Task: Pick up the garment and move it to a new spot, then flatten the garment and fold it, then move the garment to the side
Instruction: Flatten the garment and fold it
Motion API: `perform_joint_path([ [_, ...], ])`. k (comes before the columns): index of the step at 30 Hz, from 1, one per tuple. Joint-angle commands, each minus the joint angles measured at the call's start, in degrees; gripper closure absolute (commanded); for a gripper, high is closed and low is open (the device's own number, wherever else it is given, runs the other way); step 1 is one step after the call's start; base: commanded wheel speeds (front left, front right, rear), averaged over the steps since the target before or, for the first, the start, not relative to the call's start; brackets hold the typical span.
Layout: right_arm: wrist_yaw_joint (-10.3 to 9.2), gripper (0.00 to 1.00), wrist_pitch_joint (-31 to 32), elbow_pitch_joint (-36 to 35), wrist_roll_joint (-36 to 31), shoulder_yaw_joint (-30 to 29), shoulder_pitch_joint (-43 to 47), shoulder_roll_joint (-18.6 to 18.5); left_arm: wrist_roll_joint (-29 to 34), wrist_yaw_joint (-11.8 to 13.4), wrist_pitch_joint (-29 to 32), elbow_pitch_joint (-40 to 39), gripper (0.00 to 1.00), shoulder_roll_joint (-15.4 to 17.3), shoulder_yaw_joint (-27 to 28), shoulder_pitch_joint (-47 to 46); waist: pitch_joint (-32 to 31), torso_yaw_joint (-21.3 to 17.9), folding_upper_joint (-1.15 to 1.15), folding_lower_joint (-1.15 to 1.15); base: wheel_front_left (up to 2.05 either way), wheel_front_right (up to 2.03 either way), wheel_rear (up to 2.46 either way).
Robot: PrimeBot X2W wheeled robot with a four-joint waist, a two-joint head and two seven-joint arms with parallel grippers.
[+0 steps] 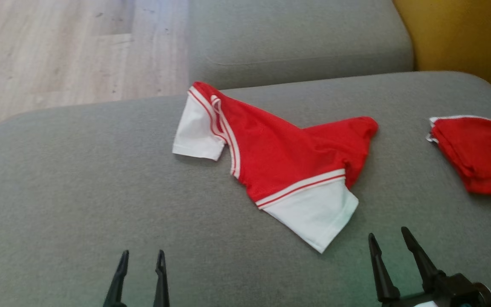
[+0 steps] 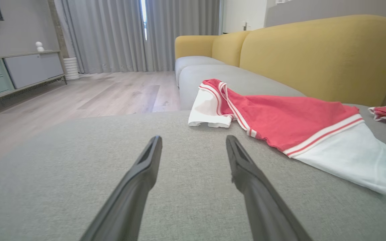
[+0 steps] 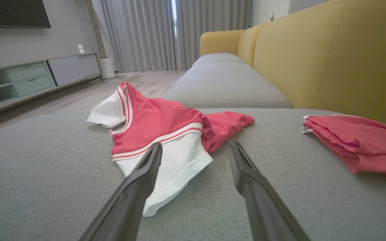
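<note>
At the cushion's near edge, on the left, the left gripper hovers just above the grey seat cushion. Its claw is released, the two dark fingers spread with nothing but bare fabric between them. It is on the move rather than parked, and the garment lies off to its right.

The red-and-white T-shirt sits about mid-cushion. It runs slantwise from the far edge, where one white sleeve lies, down toward the near edge, where the other white sleeve ends. The red body is bunched and partly folded over itself, so I judge nothing has been flattened and the first pick-up has not yet begun.

Further right, the right gripper hangs near the near edge, released as well and grasping nothing. It is close beside the nearer sleeve, which probably makes it the better-placed arm for the first grasp.

Against the cushion's right edge, well apart from the shirt, a second red garment lies in a compact bundle, perhaps one already set aside.

The head view gives the layout from above, beside the wooden floor. The wrist views add the yellow backrest, the grey curtains and a low cabinet. The right wrist view also shows the nearer sleeve lying just ahead of that claw's fingers.
</note>
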Motion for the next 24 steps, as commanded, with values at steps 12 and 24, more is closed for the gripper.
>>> perform_joint_path([
  [12, -0.04, 0.00, -0.37, -3.34, -0.79, 2.15, -4.62, -0.40, -3.81, -0.39, -0.47, 8.45, 0.00, -0.49, -3.52, -11.03, 5.91, -8.47, 0.00, 0.00, 0.00, 0.00, 0.00],
  [24, -0.04, 0.00, -0.37, -4.63, 0.00, 2.70, -8.85, -0.40, -16.85, -2.31, -0.40, 24.30, 0.00, -0.49, -11.04, -27.39, 13.59, -15.54, 0.00, 0.00, 0.00, 0.00, 0.00],
])
